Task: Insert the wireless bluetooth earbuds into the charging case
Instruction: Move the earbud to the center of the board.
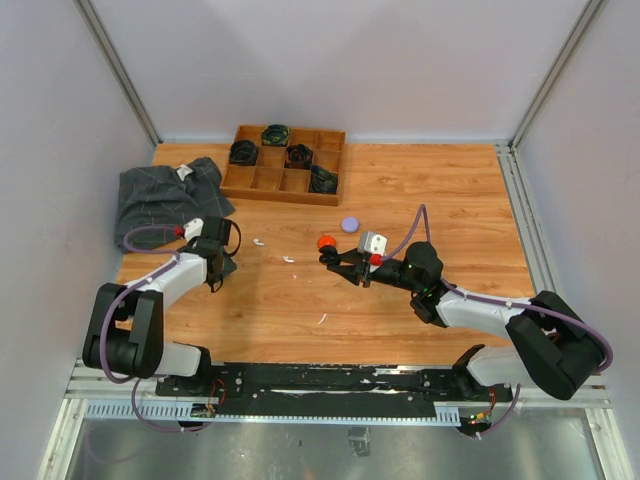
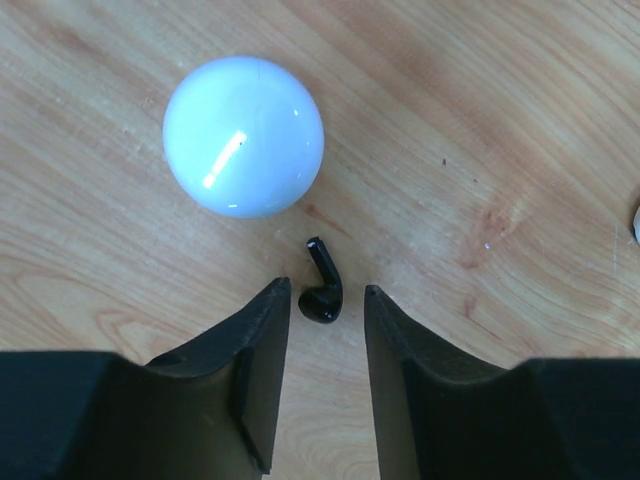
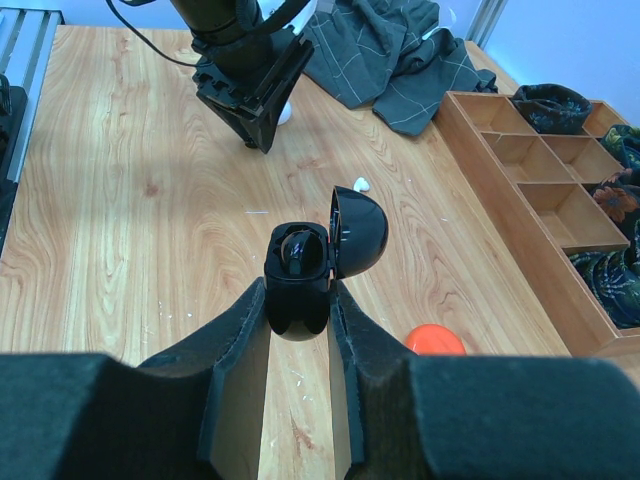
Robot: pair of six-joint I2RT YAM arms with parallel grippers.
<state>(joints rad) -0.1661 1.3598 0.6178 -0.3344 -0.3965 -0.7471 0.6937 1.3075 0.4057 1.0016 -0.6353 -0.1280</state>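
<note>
1. A wooden table (image 1: 400, 300) fills the floor of a white-walled booth; two black-and-white robot arms are bolted along its near edge.
2. A crumpled grey cloth (image 1: 165, 195) lies at the far left of the table.
3. A shallow wooden tray (image 1: 262, 180) divided into compartments sits at the far edge, with dark fabric bundles in four of them.
4. The right gripper (image 3: 298, 300), reaching toward mid-table, is clamped on a black charging case (image 3: 297, 270). The case stands upright with its domed lid hinged open toward the far edge of the table. Something dark sits inside; I cannot tell what.
5. The left gripper (image 2: 325, 288) points down near the cloth, just above the table. Its jaws are parted, and nothing is held.
6. A glossy white round case (image 2: 243, 135) rests closed on the wood just beyond the left gripper.
7. A lilac round case (image 1: 349, 224) and an orange-red round case (image 1: 326, 242) lie close together by the right gripper.
8. A black earbud (image 2: 322, 300) lies on the table between the left fingertips, touching neither, its stem pointing toward the white case.
9. Tiny white earbuds (image 1: 258, 241) lie scattered on the wood between the arms.
</note>
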